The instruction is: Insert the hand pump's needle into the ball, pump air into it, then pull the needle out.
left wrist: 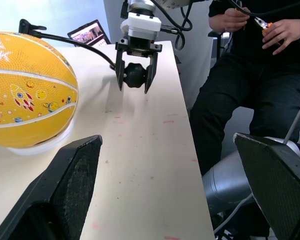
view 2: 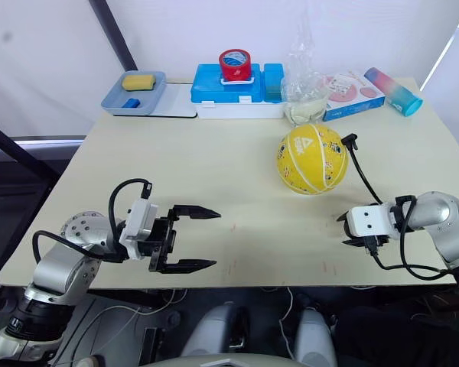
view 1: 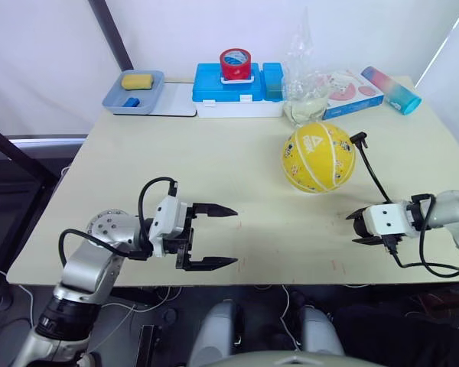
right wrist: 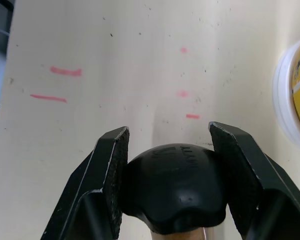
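Note:
The yellow ball (view 1: 318, 157) rests on the table right of centre, on a low white ring (right wrist: 284, 102). The needle's black fitting (view 1: 359, 140) sits against the ball's upper right side; the pin itself is too small to make out. From the fitting a thin black hose (view 1: 377, 182) runs down to my right gripper (view 1: 357, 227). That gripper is shut on the hand pump's black end cap (right wrist: 172, 185); the barrel is mostly hidden behind it. My left gripper (view 1: 231, 237) hovers open over the table's front left, well apart from the ball, with nothing between its fingers.
Along the table's far edge stand a blue tray (view 1: 134, 93) with a yellow sponge, a blue box (view 1: 233, 92) with a red tape roll, a clear plastic bag (view 1: 304, 76), a pink box (view 1: 350, 92) and a coloured tube (view 1: 392, 90). A person (left wrist: 250, 75) sits off the right side.

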